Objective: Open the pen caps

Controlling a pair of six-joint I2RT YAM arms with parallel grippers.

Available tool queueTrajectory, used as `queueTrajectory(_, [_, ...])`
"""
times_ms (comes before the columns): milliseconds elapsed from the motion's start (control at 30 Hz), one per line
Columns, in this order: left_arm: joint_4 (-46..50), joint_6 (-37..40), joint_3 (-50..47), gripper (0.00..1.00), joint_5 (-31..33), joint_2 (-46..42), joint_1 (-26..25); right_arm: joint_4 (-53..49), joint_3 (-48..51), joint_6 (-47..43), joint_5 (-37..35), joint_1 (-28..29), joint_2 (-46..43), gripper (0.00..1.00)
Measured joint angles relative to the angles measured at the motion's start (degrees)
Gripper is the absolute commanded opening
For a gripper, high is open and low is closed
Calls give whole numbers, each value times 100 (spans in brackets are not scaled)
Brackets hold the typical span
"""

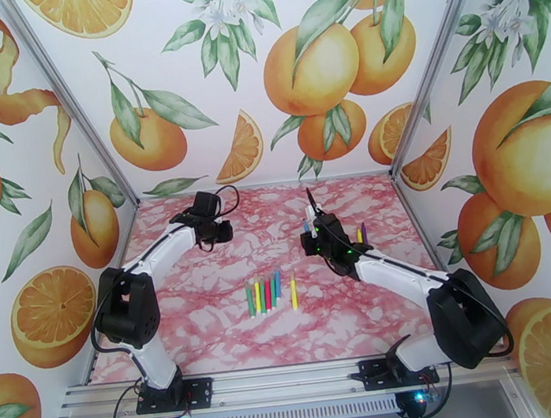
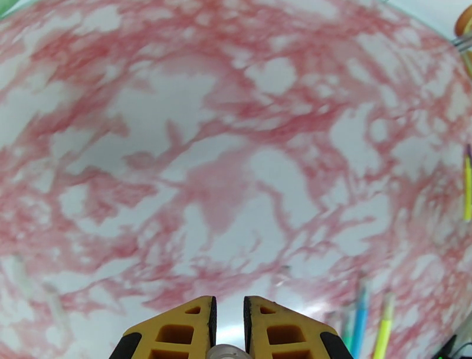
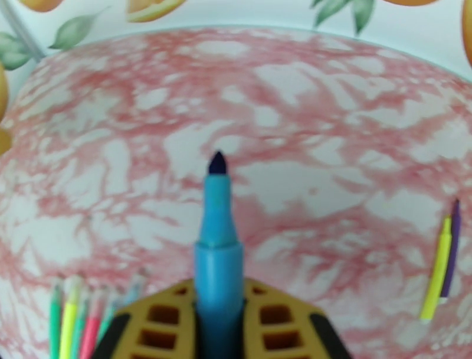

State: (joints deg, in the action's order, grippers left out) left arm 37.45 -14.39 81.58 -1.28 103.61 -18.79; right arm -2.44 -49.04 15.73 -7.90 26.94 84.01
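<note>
Robotics lab test booth: a pink-marbled surface (image 1: 209, 324) is enclosed by orange-printed walls (image 1: 323, 65), aluminium posts (image 1: 69, 102) and a mounting rail (image 1: 287, 379) at its near edge.

Blurred pens (image 3: 69, 319) are cut off at bottom left.

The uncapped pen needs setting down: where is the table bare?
Bare: the table along the back wall, and the near strip before the pen row. Crowded: the pen row itself, and the yellow and purple pens beside the right hand.
</note>
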Motion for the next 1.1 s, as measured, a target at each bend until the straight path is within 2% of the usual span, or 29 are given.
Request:
queueTrajectory(300, [452,192,4,7,960,2,2,-468,-11,-177,-546,-424,48,0])
queueTrajectory(533, [603,286,4,8,1425,79,2,-861,-83,-291,-957,-713,271,0])
queueTrajectory(800, [651,302,4,10,1683,372,39,-1246,-472,-385,-1405,-964,691,0])
queueTrajectory(1100, [629,299,-31,14,1794,514,136,-1626,-922,-424,-1893,-984,1469,0])
